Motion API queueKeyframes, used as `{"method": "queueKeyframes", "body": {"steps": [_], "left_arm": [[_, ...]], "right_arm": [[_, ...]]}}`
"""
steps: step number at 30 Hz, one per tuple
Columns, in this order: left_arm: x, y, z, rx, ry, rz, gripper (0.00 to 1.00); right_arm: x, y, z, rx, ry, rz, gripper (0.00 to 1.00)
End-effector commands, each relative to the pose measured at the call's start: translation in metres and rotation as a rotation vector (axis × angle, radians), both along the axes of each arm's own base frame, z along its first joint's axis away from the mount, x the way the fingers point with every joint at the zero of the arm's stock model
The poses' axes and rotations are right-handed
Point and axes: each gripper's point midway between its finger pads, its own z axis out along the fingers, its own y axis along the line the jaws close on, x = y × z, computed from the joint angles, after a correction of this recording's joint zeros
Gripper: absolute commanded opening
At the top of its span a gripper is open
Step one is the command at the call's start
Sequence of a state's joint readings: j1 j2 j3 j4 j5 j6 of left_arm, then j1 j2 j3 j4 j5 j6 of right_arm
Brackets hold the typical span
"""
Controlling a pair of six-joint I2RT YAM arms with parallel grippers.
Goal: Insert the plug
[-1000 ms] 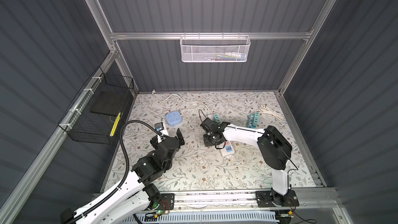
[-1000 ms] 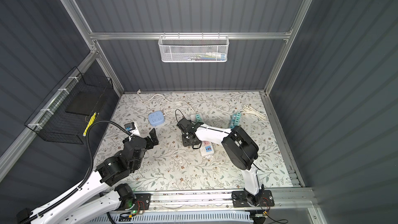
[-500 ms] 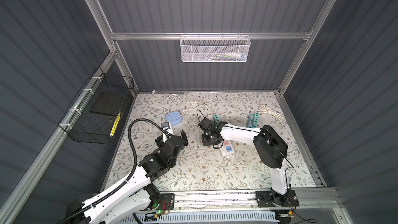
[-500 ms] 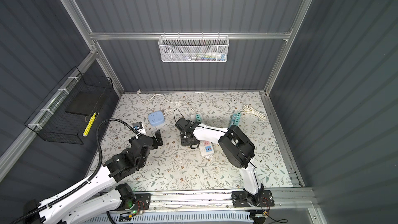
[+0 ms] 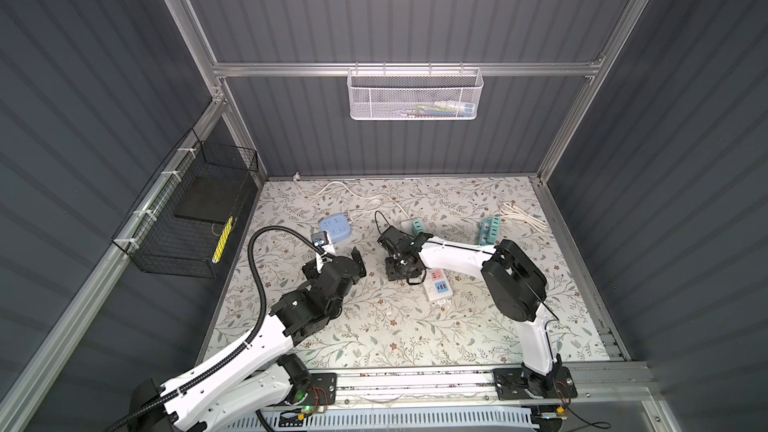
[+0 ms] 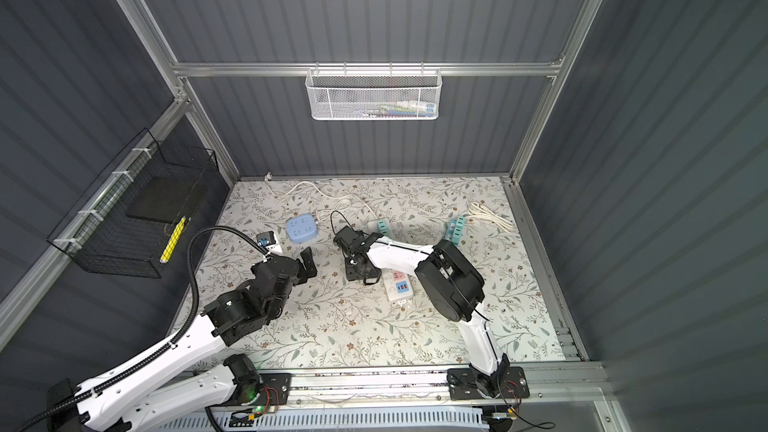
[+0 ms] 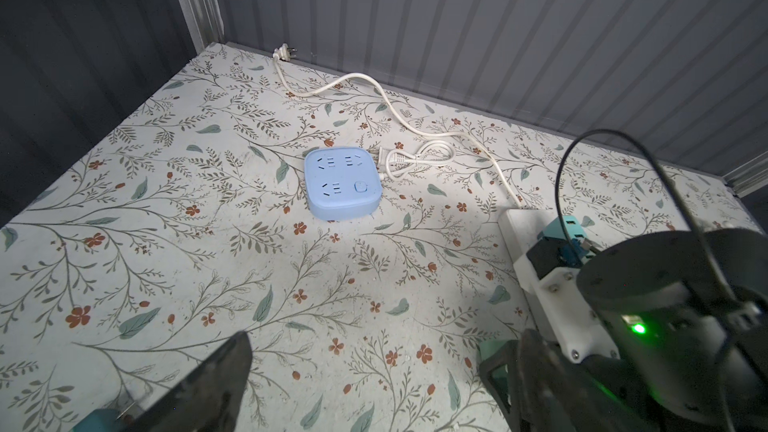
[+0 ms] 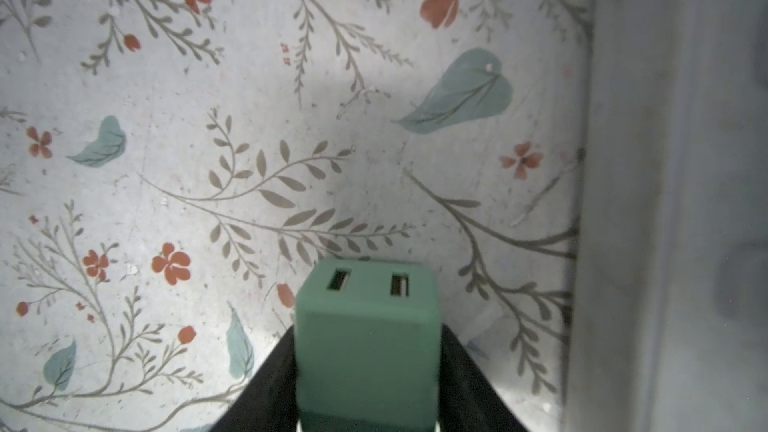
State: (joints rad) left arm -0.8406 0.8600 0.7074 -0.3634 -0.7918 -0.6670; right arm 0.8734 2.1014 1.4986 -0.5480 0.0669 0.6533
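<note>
Green cube-shaped plastic plug (image 8: 368, 317): sits between the two black fingers (image 8: 266, 384) of the right gripper (image 8: 368, 334), which is clamped narrowly on its sides. The face with two USB slots points up at the wrist camera; the prongs are hidden. I cannot tell whether the plug touches the mat.

Location: near the middle of the floral-patterned table mat (image 5: 374, 326), where the right gripper (image 5: 401, 276) points down, just left of a white rectangular power strip with pink and blue panels (image 5: 436, 286). In the right wrist view that strip is only a blurred white wall beside the plug.

Left gripper (image 5: 334, 263): jaws spread wide, nothing between them, hanging over the mat left of the right gripper and apart from it.

Surroundings:
- A pale blue square socket block (image 5: 335, 228) lies far-left of centre, with a white cord (image 5: 332, 191) looping behind it.
- A white strip carrying teal adapters (image 5: 417, 226) lies just beyond the right gripper.
- Another teal adapter block (image 5: 490, 231) and a coiled white cable (image 5: 523, 216) lie at far right.
- A white mesh basket (image 5: 414, 95) hangs on the far wall, and a black wire basket (image 5: 187, 218) on the left wall.
</note>
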Motion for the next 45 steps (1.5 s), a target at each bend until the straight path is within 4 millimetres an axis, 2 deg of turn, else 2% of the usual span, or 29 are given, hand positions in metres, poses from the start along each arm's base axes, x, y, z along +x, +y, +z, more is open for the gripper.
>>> {"method": "queueKeyframes", "body": {"steps": [1,7,10,16,19,21,24,28,35,38,41,45], "left_arm": [[-0.004,0.009,-0.004,-0.005,0.004,0.024,1.0],[-0.002,0.008,-0.008,0.022,0.006,0.015,1.0],[0.0,0.004,-0.011,0.023,0.0,0.005,1.0],[0.004,0.0,-0.012,0.025,-0.015,-0.007,1.0],[0.005,-0.002,-0.012,0.02,-0.022,-0.015,1.0],[0.005,-0.007,-0.016,0.008,-0.017,-0.037,1.0],[0.006,-0.011,-0.027,0.002,0.007,-0.049,1.0],[0.011,-0.018,-0.038,-0.003,0.032,-0.07,1.0],[0.024,-0.049,-0.063,0.044,0.136,-0.162,1.0],[0.027,-0.066,-0.079,0.058,0.189,-0.223,1.0],[0.03,-0.076,-0.096,0.092,0.246,-0.251,0.96],[0.033,-0.097,-0.116,0.16,0.336,-0.342,0.96]], "right_arm": [[-0.016,-0.004,-0.022,-0.046,0.076,0.032,0.51],[-0.015,-0.001,-0.021,-0.045,0.094,0.04,0.6],[-0.017,0.004,-0.009,0.013,0.088,0.036,0.62],[-0.034,0.039,0.016,0.238,0.175,0.038,0.64],[-0.038,0.043,0.033,0.305,0.183,0.035,0.63],[-0.04,0.039,0.045,0.321,0.17,0.038,0.63],[-0.041,0.023,0.063,0.317,0.126,0.038,0.64],[-0.04,-0.013,0.086,0.283,0.05,0.015,0.63],[-0.044,-0.095,0.148,0.161,-0.208,0.045,0.64],[-0.051,-0.128,0.156,0.132,-0.247,0.043,0.65],[-0.056,-0.154,0.158,0.097,-0.249,0.022,0.65],[-0.049,-0.163,0.16,0.091,-0.299,-0.004,0.66]]}}
